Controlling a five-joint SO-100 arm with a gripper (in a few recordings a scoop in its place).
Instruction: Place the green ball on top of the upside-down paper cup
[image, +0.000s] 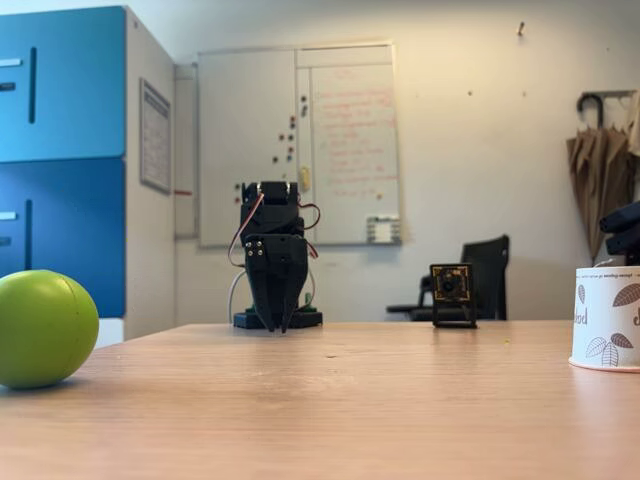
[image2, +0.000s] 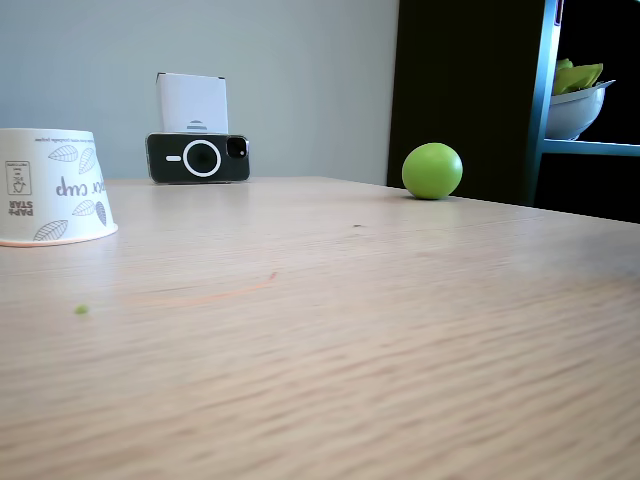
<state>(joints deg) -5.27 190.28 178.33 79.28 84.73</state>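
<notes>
Nothing of the job is done yet, as far as I can judge. The green ball (image: 40, 328) sits on the wooden surface (image: 330, 410) at the left edge of a fixed view, and shows again farther off toward the right in the other (image2: 432, 171). The upside-down paper cup (image: 606, 318) stands on its rim at the opposite edge, well apart from the ball, its flat top bare (image2: 52, 186). The arm's hand (image: 277, 325) hangs at the far side of the surface, pointed down with its tips close together near the wood, holding nothing; it looks closed, or nearly so. Everything is left: reach the ball, grip it, carry it across and set it on the cup.
</notes>
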